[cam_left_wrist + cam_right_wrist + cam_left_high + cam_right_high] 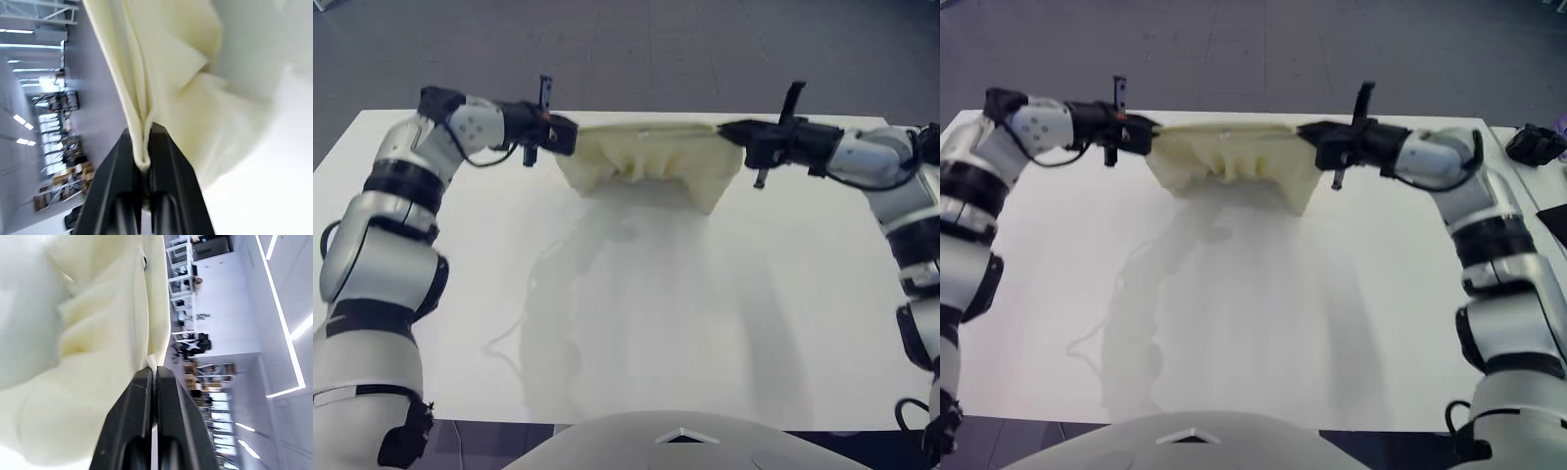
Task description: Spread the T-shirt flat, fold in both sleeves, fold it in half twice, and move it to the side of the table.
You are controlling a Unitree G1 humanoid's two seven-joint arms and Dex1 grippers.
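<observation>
- T-shirt (pixel 646 162), pale yellow, hangs stretched between the two arms above the far edge of the white desk (pixel 724 333), roughly midway between the far corners. Its top hem runs taut and nearly level. The cloth below sags in bunched folds, longer toward the right. I cannot tell whether the lowest folds touch the desk.
- In the same left eye view, the left jaws pinch the shirt's left top corner and the right jaws pinch its right top corner. Both are closed on cloth well above the desk's far edge.
- In the right eye view, the T-shirt (pixel 1234 162) is held the same way, one top corner in each pair of jaws, with the bare desk (pixel 1263 323) spreading toward the near edge.
- In the left wrist view, the black left jaws are clamped narrow on a doubled edge of the T-shirt (pixel 195 73), and the cloth fans out from them.
- In the right wrist view, the right jaws are pressed together on a thin edge of the T-shirt (pixel 73 333), which lies in soft folds beside them.
</observation>
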